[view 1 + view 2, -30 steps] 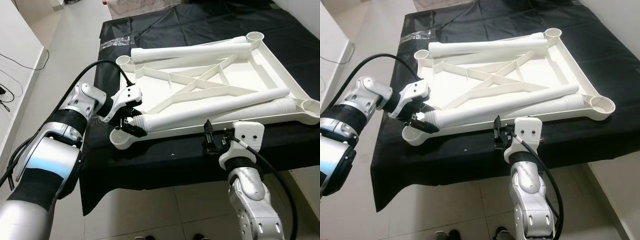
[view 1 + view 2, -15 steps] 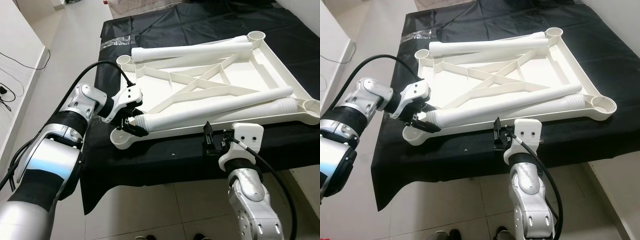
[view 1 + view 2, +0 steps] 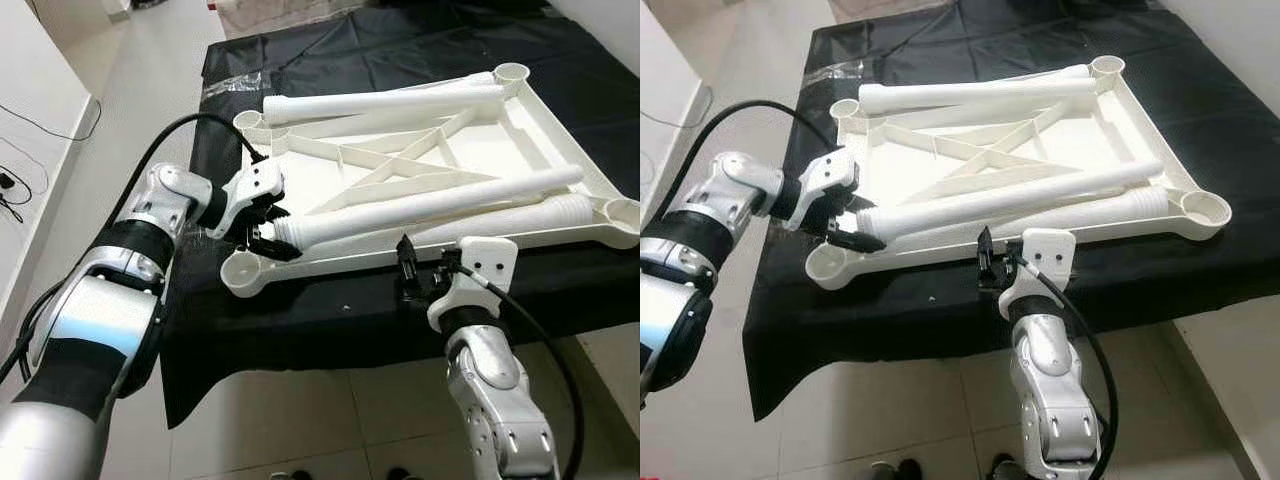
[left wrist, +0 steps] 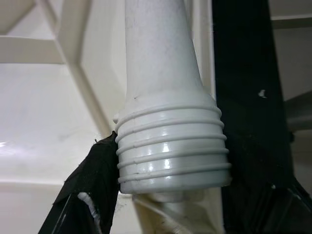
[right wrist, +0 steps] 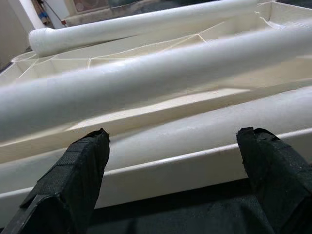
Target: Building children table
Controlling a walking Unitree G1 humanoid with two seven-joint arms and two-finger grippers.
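Observation:
A white plastic tabletop lies upside down on a black-covered table. My left gripper is shut on the ribbed screw end of one white leg. It holds that end raised just behind the near-left corner socket, and the leg slants across the frame. A second leg lies beneath it along the front rim, and a third leg rests along the far rim. My right gripper is open just before the front rim, with its fingertips wide apart and empty.
The black cloth hangs over the table's front edge above a white tiled floor. A crumpled clear plastic wrap sits at the table's far left corner. A wall and a cable are on the left.
My left gripper has lifted the leg's ribbed end up and back from the near-left corner socket. My right gripper has shifted slightly left, closer to the front rim.

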